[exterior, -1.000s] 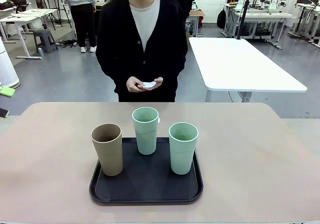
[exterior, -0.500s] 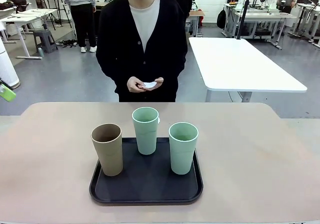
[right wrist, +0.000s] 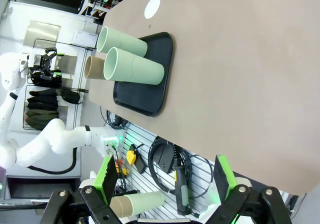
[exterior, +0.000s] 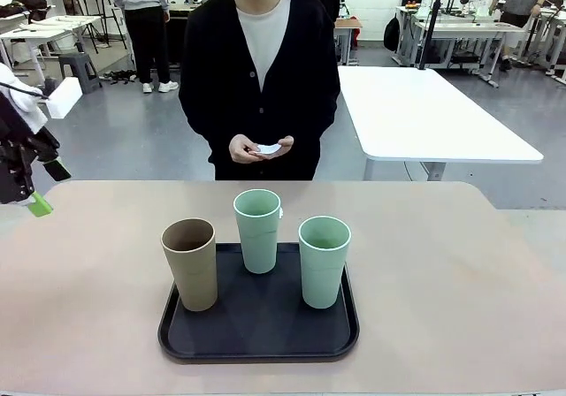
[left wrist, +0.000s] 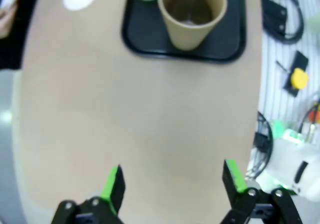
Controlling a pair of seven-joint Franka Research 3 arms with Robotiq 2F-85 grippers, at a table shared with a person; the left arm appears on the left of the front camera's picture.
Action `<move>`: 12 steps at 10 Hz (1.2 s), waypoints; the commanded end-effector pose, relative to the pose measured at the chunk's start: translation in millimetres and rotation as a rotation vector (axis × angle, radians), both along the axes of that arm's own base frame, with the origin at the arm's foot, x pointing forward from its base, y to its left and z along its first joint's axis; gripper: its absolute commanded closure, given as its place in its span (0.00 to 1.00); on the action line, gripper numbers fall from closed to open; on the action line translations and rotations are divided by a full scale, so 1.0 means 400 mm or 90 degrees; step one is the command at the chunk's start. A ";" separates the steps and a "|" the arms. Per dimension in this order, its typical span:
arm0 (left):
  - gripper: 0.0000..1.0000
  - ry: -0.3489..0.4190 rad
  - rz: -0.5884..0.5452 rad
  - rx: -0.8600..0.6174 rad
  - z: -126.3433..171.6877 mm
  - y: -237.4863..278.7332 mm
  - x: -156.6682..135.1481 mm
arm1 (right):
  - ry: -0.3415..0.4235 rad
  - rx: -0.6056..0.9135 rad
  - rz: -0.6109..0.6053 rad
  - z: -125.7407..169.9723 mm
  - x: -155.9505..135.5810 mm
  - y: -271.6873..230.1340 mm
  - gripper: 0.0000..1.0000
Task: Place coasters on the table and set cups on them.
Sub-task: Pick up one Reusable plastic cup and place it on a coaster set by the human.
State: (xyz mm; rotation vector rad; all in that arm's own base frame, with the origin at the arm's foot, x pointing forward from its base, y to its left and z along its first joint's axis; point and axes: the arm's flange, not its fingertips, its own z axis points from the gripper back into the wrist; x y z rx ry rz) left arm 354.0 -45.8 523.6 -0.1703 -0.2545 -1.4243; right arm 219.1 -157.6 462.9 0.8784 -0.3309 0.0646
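The task is only just getting going. All three cups are standing on the black tray (exterior: pixel 256 338), with the tan cup (exterior: pixel 190 272) at its left, the middle green cup (exterior: pixel 258 237) at its far edge and the right green cup (exterior: pixel 324 268) beside it, and none is sitting on a coaster yet. One white disc (right wrist: pixel 152 6), which I am taking for a coaster, is lying on the bare surface (exterior: pixel 442 272) just beyond the tray's far edge. The person at the far side is holding the other coasters (exterior: pixel 269 148) in both hands (exterior: pixel 243 151) at waist height, well apart from the surface. The left end effector (left wrist: pixel 172 174) is hovering over bare surface to the left of the tray, its fingers spread wide and holding nothing. The right end effector (right wrist: pixel 165 166) is hanging by the surface's near edge above some cables (right wrist: pixel 170 164), equally wide and empty. Laying out the remaining coasters and lifting each cup onto one are probably all still to come. The cups are crowding each other on the tray, and the middle one is standing between the arms and the laid disc. The white table (exterior: pixel 424 113) is sitting well behind, out of the way.
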 end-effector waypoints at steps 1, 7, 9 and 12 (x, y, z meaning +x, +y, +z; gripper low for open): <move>0.00 0.051 -0.055 -0.041 -0.005 0.015 0.005 | -0.010 0.011 0.007 -0.001 0.003 -0.003 0.00; 0.00 0.013 -0.095 -0.174 -0.072 0.032 0.000 | -0.010 0.011 0.007 -0.001 0.003 -0.003 0.00; 0.00 -0.029 -0.114 -0.331 -0.165 0.067 0.034 | -0.010 0.011 0.007 -0.001 0.003 -0.003 0.00; 0.00 -0.074 -0.135 -0.451 -0.259 0.073 0.054 | -0.010 0.011 0.007 -0.001 0.003 -0.003 0.00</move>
